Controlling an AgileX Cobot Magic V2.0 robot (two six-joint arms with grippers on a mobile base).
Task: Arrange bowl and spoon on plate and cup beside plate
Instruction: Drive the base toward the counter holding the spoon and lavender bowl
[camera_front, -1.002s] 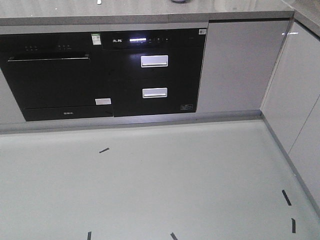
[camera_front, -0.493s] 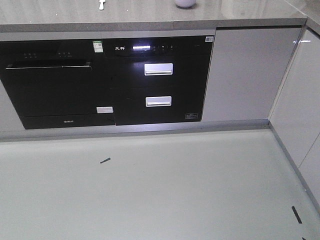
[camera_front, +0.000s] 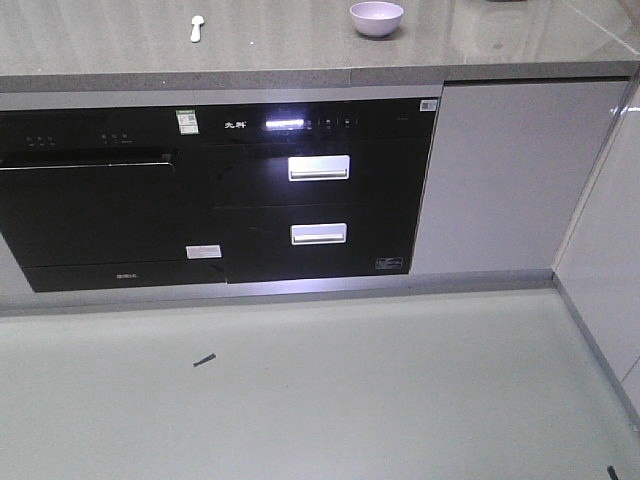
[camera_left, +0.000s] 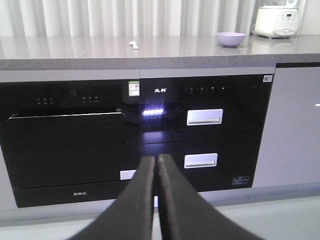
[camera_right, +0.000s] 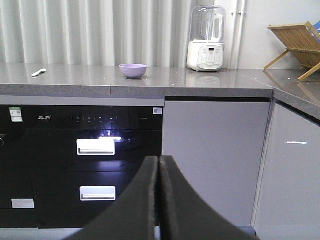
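The lavender bowl (camera_front: 377, 18) stands on the grey countertop (camera_front: 280, 45), also seen as the bowl (camera_left: 231, 39) and the bowl (camera_right: 133, 70). The pale spoon (camera_front: 197, 28) lies to its left on the same counter, shown as the spoon (camera_left: 133, 45) and the spoon (camera_right: 38, 72). Plate and cup are out of view. My left gripper (camera_left: 155, 159) is shut and empty, low in front of the black appliances. My right gripper (camera_right: 159, 159) is also shut and empty, in front of the counter.
Black built-in appliances (camera_front: 215, 190) with two silver drawer handles (camera_front: 319, 167) fill the cabinet front. A white blender (camera_right: 206, 39) and a wooden rack (camera_right: 296, 42) stand on the counter to the right. White cabinet doors (camera_front: 495, 175) turn the corner at right.
The front view has shifted so the counter sits lower in frame; the whole bowl and spoon now show on the countertop, where only their edges showed before.
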